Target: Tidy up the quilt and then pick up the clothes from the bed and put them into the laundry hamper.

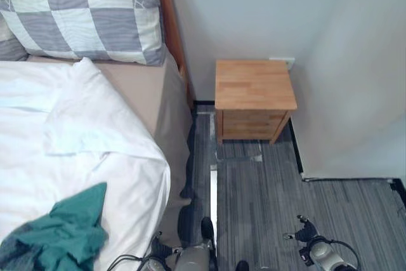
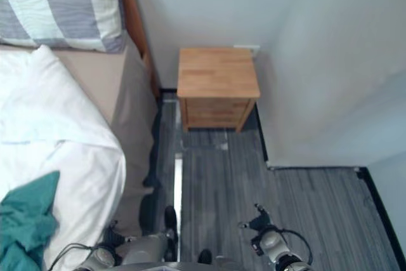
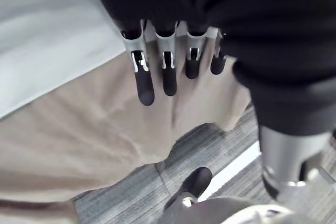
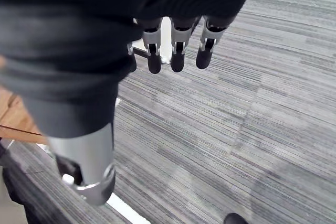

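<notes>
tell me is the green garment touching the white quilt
Touching. The left eye view shows the green garment lying crumpled directly on the white quilt near the bed's edge, with no gap between them.

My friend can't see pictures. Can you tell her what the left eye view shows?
A bed with a rumpled white quilt and a green garment near its edge. A checked pillow lies at the head, and a wooden nightstand stands beside the bed.

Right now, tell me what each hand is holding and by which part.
Nothing is held. The left hand hangs with relaxed fingers beside the beige bed sheet; the right hand hangs open over the grey floor. The green garment lies untouched on the white quilt.
</notes>
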`<state>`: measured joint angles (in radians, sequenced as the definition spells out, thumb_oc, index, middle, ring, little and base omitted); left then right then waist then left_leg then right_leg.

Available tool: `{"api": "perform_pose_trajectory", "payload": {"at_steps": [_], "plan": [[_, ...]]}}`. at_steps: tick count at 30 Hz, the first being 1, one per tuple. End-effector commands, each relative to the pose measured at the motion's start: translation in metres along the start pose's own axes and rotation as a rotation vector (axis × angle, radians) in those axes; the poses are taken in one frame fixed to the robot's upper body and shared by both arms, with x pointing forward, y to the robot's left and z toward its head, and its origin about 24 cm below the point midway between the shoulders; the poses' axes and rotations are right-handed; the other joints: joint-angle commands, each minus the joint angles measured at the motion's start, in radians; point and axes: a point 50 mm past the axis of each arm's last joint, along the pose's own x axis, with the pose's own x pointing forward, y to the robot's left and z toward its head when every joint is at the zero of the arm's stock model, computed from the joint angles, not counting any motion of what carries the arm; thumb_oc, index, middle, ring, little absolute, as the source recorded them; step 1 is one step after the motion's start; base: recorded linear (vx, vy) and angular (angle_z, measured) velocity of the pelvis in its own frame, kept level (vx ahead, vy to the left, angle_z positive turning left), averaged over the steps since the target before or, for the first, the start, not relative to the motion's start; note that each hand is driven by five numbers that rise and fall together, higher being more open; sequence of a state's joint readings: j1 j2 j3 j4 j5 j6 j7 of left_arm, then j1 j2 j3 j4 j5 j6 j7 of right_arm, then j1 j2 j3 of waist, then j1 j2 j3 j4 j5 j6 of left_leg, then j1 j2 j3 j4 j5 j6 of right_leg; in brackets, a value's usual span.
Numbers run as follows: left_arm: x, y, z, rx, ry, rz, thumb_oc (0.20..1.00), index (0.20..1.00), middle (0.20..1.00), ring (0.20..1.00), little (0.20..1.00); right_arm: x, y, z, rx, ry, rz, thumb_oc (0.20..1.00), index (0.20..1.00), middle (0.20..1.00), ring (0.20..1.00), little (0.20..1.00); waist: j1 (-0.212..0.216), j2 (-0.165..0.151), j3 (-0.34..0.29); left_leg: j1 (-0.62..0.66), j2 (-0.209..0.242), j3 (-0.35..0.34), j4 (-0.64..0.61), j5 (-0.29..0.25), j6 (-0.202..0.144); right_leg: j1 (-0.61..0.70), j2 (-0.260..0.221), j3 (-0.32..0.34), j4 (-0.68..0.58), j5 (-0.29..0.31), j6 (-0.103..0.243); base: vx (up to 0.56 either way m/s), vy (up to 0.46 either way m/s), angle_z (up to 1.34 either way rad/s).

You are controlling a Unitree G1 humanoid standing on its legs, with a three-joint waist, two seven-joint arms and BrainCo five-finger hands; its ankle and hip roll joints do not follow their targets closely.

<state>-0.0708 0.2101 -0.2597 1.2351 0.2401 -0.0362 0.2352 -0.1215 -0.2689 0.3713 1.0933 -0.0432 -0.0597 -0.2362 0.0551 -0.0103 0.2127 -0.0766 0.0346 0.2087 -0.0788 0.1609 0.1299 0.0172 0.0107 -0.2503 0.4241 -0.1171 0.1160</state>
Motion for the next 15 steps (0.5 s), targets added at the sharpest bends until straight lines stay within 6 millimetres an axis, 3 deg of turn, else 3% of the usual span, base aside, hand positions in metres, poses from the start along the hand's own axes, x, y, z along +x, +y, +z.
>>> {"api": "perform_pose_trajectory", "payload": {"at_steps": [1, 4, 5, 6, 7, 9, 10, 12, 15], "plan": [[0.005, 0.024, 0.007, 0.01, -0.029, 0.089, 1.0, 1.0, 1.0, 1.0, 1.0, 0.005, -0.013, 0.039, -0.002, -0.149, -0.044, 1.0, 1.0, 1.0, 1.0, 1.0, 0.022, -0.002, 0.054, 0.077, -0.004, -0.015, 0.021, -0.115, -0.109, -0.194, -0.089, 0.075, 0.19, 0.191, 0.123, 0.31, 0.0, 0.66], [0.005, 0.028, 0.008, -0.019, -0.034, 0.112, 1.0, 1.0, 1.0, 1.0, 1.0, 0.006, -0.02, 0.051, 0.004, -0.2, -0.068, 1.0, 1.0, 1.0, 1.0, 1.0, 0.022, 0.006, 0.062, 0.106, -0.007, -0.072, 0.008, -0.123, -0.111, -0.235, -0.101, 0.078, 0.143, 0.165, 0.092, 0.33, -0.12, 0.97], [0.006, 0.031, 0.013, -0.038, -0.054, 0.13, 1.0, 1.0, 1.0, 1.0, 1.0, 0.005, -0.029, 0.06, -0.002, -0.244, -0.102, 1.0, 1.0, 1.0, 1.0, 1.0, 0.022, -0.001, 0.064, 0.114, -0.015, -0.133, 0.017, -0.14, -0.124, -0.207, -0.121, 0.1, -0.04, 0.123, 0.069, 0.43, -0.324, 1.92], [0.006, 0.032, 0.016, -0.04, -0.063, 0.136, 1.0, 1.0, 1.0, 1.0, 1.0, 0.004, -0.037, 0.063, -0.035, -0.268, -0.137, 1.0, 1.0, 1.0, 1.0, 1.0, 0.014, -0.008, 0.061, 0.121, -0.026, -0.195, 0.027, -0.159, -0.131, -0.2, -0.127, 0.167, -0.222, 0.126, 0.063, 0.6, -0.438, 1.93], [0.007, 0.035, 0.02, -0.043, -0.073, 0.14, 1.0, 1.0, 1.0, 1.0, 1.0, 0.004, -0.045, 0.066, -0.06, -0.291, -0.167, 1.0, 1.0, 1.0, 1.0, 1.0, 0.005, -0.01, 0.06, 0.129, -0.028, -0.24, 0.035, -0.178, -0.137, -0.203, -0.138, 0.252, -0.313, 0.139, 0.07, 0.52, -0.374, 1.84], [0.008, 0.035, 0.024, -0.042, -0.081, 0.145, 1.0, 1.0, 1.0, 1.0, 1.0, -0.001, -0.06, 0.072, -0.105, -0.349, -0.218, 1.0, 1.0, 1.0, 1.0, 1.0, -0.015, -0.017, 0.057, 0.148, -0.026, -0.36, 0.046, -0.204, -0.156, -0.219, -0.149, 0.47, -0.403, 0.201, 0.105, 0.46, -0.414, 1.74], [0.008, 0.037, 0.024, -0.043, -0.088, 0.149, 1.0, 1.0, 1.0, 1.0, 1.0, -0.005, -0.066, 0.079, -0.119, -0.39, -0.239, 1.0, 1.0, 1.0, 1.0, 1.0, -0.01, -0.019, 0.058, 0.15, -0.016, -0.373, 0.048, -0.208, -0.171, -0.222, -0.163, 0.475, -0.406, 0.211, 0.116, 0.4, -0.463, 2.02], [0.006, 0.037, 0.014, -0.038, -0.071, 0.156, 1.0, 1.0, 1.0, 1.0, 1.0, -0.017, -0.083, 0.1, -0.153, -0.518, -0.298, 1.0, 1.0, 1.0, 1.0, 1.0, -0.011, -0.038, 0.047, 0.158, -0.005, -0.446, 0.053, -0.22, -0.189, -0.167, -0.209, 0.374, -0.444, 0.218, 0.117, 0.3, -0.463, 2.27], [0.002, 0.031, -0.003, -0.089, -0.027, 0.162, 1.0, 1.0, 1.0, 1.0, 1.0, -0.037, -0.112, 0.15, -0.2, -0.745, -0.396, 1.0, 1.0, 1.0, 1.0, 1.0, -0.002, -0.034, 0.029, 0.121, 0.069, -0.468, 0.071, -0.205, -0.233, -0.115, -0.18, 0.295, -0.5, 0.217, 0.117, 0.21, -0.502, 1.78]]}}
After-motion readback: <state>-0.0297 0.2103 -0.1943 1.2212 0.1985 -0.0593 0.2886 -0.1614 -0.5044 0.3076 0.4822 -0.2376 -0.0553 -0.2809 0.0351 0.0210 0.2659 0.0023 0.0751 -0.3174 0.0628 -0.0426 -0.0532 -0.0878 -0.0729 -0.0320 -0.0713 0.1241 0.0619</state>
